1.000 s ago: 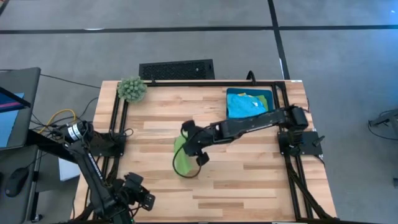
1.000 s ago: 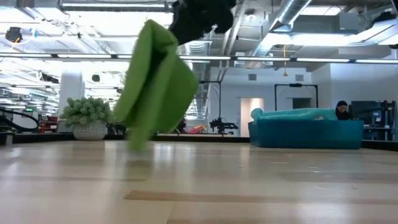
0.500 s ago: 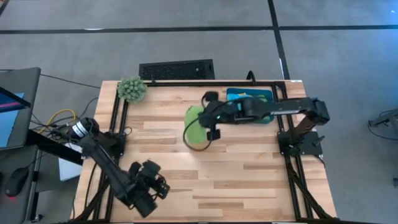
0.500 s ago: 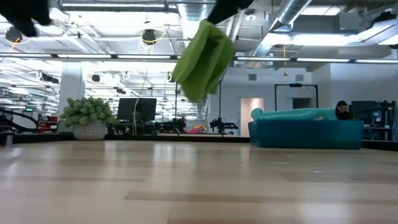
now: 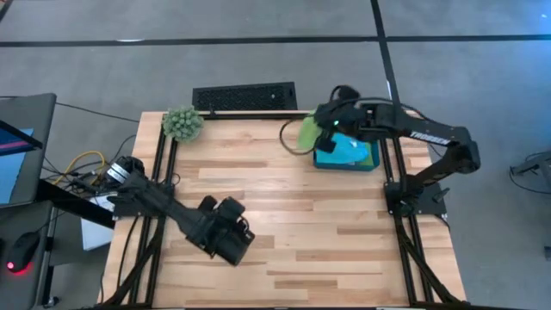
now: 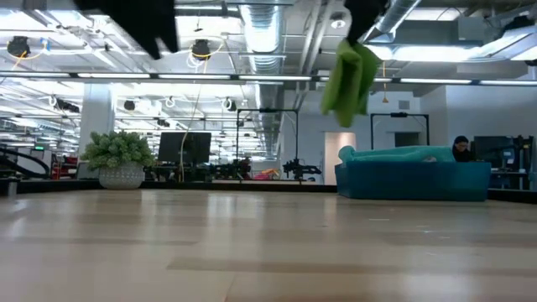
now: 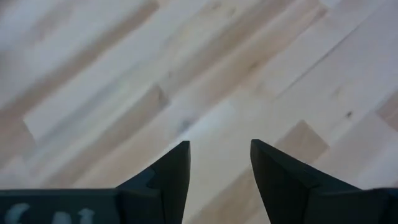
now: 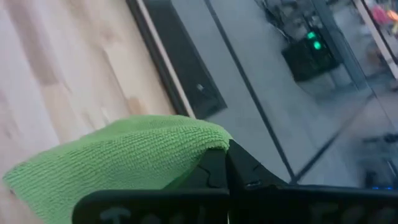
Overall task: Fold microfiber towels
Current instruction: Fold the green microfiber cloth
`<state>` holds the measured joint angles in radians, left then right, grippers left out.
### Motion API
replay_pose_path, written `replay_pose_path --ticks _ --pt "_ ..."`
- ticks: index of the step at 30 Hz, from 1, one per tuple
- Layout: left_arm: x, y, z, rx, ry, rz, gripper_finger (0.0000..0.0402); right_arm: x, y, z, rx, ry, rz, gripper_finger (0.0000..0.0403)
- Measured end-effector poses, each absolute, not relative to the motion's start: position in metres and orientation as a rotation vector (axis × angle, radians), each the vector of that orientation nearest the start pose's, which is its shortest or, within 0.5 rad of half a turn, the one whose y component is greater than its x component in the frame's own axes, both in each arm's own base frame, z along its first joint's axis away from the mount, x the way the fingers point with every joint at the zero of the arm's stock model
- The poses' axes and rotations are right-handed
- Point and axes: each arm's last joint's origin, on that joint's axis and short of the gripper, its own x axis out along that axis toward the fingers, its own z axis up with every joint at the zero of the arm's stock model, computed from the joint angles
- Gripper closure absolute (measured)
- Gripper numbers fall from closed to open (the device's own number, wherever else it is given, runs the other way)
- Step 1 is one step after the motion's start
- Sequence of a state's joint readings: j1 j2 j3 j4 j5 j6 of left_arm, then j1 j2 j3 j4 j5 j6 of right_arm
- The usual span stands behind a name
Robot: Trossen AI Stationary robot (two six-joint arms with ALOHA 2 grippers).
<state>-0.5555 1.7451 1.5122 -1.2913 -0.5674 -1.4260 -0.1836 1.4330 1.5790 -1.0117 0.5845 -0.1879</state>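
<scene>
A folded lime green microfiber towel (image 5: 306, 132) hangs in the air by the table's far edge, just left of the teal bin (image 5: 372, 159); my right gripper (image 5: 318, 127) is shut on it. The low view shows the towel (image 6: 348, 80) dangling high above the wood. More towels, light blue (image 5: 343, 146) on top, lie in the bin. Over bare wood near the table's front, left of centre, my left gripper (image 5: 237, 245) stands open with nothing between its fingers (image 7: 171, 168). My right gripper pinches the green towel between its two shut fingers (image 8: 214, 171) at a rounded folded edge (image 8: 205, 142), several layers thick. The fingers slant downward from the table's right side. The towel hangs slack below them (image 6: 344, 92), clear of the table and the bin.
A fuzzy green plant ball (image 5: 182, 123) sits at the far left corner, and a black slatted panel (image 5: 244, 96) lies just beyond the far edge. Bare wood spreads across the table's middle (image 5: 293, 207). Black frame rails (image 5: 392, 172) run along both sides.
My right gripper has risen and swung from the table's middle toward the far right, toward the bin, turning as it went; the green towel has been lifted well clear of the table and hangs folded. My left gripper, still open, has moved from the near left corner toward the table's middle.
</scene>
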Motion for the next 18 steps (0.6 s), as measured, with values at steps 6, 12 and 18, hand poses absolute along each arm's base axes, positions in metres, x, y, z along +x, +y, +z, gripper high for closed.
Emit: replay_pose_path --ticks 6,12,18 --pt "0.300 -0.133 0.292 -0.321 0.941 0.793 0.0239 0.242 -0.080 0.399 -0.319 0.988 -0.721 0.0401" --pt "0.312 -0.113 0.306 -0.273 0.935 0.782 0.0239 0.233 -0.089 0.403 -0.216 0.935 -0.803 0.0402" --pt "0.318 -0.101 0.316 -0.239 0.894 0.801 0.0239 0.227 -0.097 0.402 -0.117 0.924 -0.881 0.0402"
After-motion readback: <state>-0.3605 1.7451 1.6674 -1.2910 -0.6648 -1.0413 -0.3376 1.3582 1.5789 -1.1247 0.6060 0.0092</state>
